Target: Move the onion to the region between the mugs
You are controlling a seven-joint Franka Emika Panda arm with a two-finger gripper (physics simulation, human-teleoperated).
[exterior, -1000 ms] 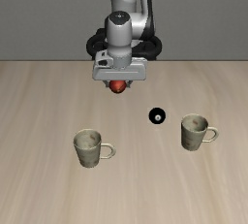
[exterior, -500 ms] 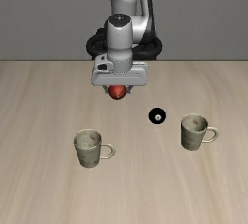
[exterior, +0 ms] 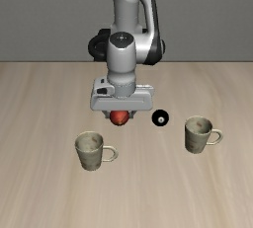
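Observation:
A small red onion (exterior: pixel 119 117) hangs just under my gripper (exterior: pixel 120 114), which is shut on it above the wooden table (exterior: pixel 40 192). One beige mug (exterior: pixel 92 150) stands toward the exterior view's left, lower than the gripper. A second beige mug (exterior: pixel 201 133) stands at the exterior view's right. The gripper with the onion sits above and a little right of the left mug, over the table between the two mugs. The hand's body hides most of the fingers.
A black billiard ball (exterior: pixel 160 118) lies on the table just right of the gripper, between it and the right mug. The arm's base (exterior: pixel 126 44) stands at the table's far edge.
The gripper has carried the onion downward in the exterior view, toward the front of the table and closer to the gap between the mugs. Mugs and ball have stayed put.

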